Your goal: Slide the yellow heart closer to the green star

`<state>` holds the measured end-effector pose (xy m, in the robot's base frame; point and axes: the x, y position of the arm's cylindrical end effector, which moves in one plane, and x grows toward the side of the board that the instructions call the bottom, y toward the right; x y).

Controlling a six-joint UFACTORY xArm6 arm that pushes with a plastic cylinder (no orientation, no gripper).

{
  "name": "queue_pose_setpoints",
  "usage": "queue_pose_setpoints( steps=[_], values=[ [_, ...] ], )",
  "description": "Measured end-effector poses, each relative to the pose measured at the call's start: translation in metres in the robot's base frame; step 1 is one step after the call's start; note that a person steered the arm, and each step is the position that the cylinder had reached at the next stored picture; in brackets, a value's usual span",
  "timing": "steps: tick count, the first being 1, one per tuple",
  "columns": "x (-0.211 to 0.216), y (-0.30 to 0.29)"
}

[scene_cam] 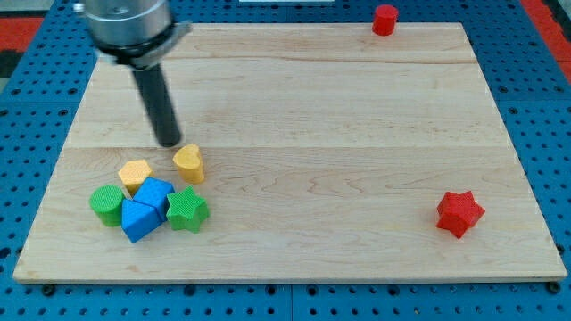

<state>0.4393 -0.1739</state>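
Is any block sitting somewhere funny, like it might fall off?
Yes: the red cylinder sits right at the board's top edge, far from the others. The red star is alone too. Nothing looks broken or spilled.

Bright, even overhead light. Wooden board (312,107) shows mild sheen, no harsh glare. Short soft shadows under blocks. My rod's upper housing slightly blurred.

Beneath me, a pale wooden board (357,116) lies on a blue perforated table (526,53) under even lighting.
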Motion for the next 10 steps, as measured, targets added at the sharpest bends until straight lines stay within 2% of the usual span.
queue_pose_setpoints(
  steps=[1,3,4,5,6,7,8,9,10],
  values=[
    [0.004,-0.036],
    [0.001,-0.047],
    [-0.023,-0.047],
    [-0.033,-0.003],
    [-0.020,0.046],
    [0.005,0.056],
    [0.022,0.031],
    [0.023,0.035],
    [0.025,0.094]
  ],
)
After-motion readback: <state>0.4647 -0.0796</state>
